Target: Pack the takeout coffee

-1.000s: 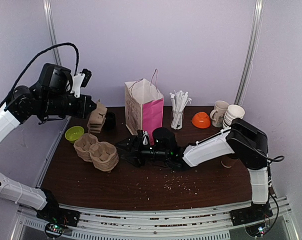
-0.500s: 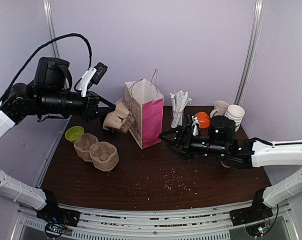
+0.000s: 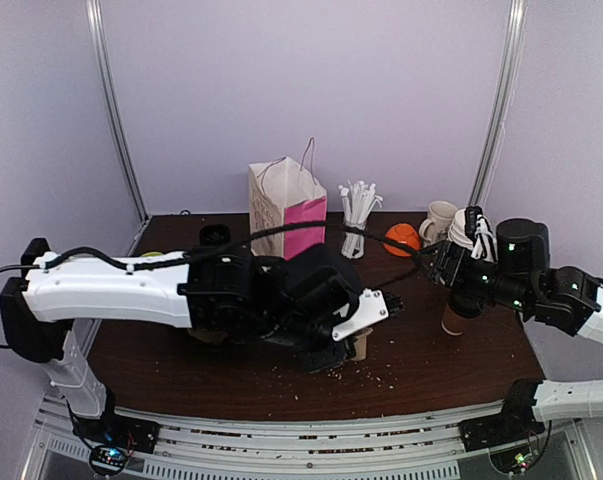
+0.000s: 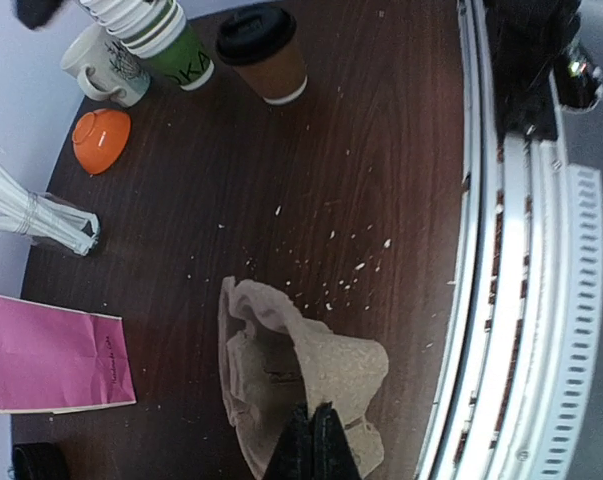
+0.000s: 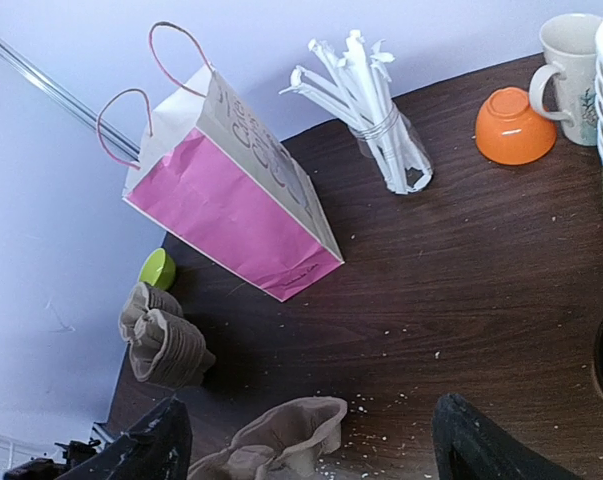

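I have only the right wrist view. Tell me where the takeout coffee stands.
Observer: In the left wrist view the takeout coffee stands upright with its black lid on, close beside the stack of paper cups.
Operator: Report what the left gripper is doing.
Observer: The left gripper is shut on the edge of a pulp cup carrier.
Operator: Say where my gripper sits relative to the coffee.
Observer: In the top view the right gripper hangs just above the coffee. Its body hides part of the lid, but the rest shows above the cup's brown side.
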